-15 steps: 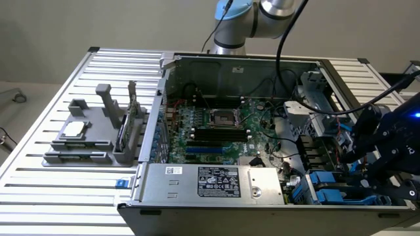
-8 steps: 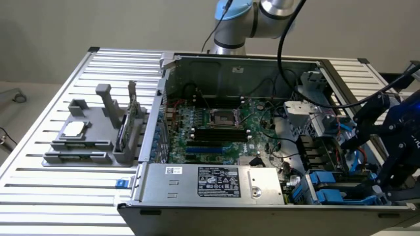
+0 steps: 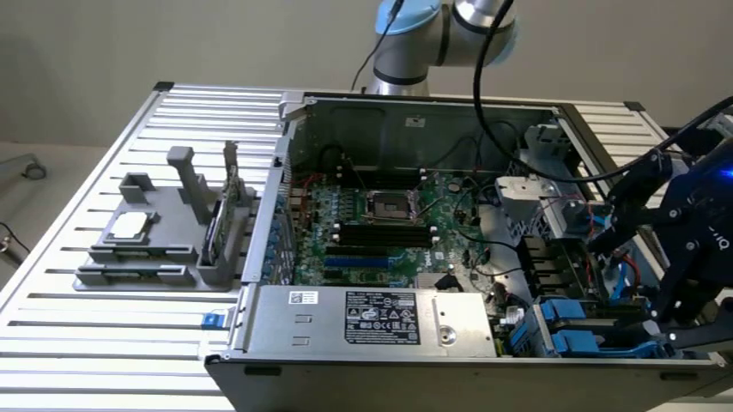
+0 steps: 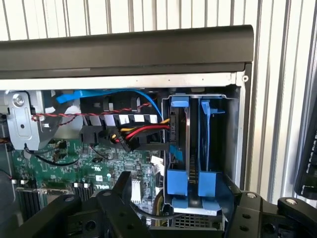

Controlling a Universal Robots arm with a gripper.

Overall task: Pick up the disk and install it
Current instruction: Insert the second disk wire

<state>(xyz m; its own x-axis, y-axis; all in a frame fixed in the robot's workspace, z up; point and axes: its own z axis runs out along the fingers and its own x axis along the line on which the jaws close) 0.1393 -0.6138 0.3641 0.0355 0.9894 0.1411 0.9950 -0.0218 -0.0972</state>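
Observation:
The disk [image 4: 180, 144] stands on edge in the drive bay of the open computer case [image 3: 378, 112], held in a blue plastic carrier [image 4: 177, 182]. Its label is hidden. Red, yellow and black cables [image 4: 141, 133] run to its side. A second blue carrier [image 4: 207, 148] sits right beside it. In the exterior view the blue carriers [image 3: 569, 319] lie at the case's near corner on the exterior view's right. My gripper [image 4: 190, 218] hangs directly over the bay, its black links framing the carriers' ends. It appears in the exterior view as a black gripper [image 3: 678, 283] just above that corner.
A large grey power-supply box [image 3: 372, 319] with a sticker lies beside the bay. The green motherboard [image 3: 366, 223] fills the case's middle, with loose cables [image 3: 504, 257] over it. A grey fixture [image 3: 154, 232] with parts stands on the slatted table [image 3: 69, 300] at the exterior view's left.

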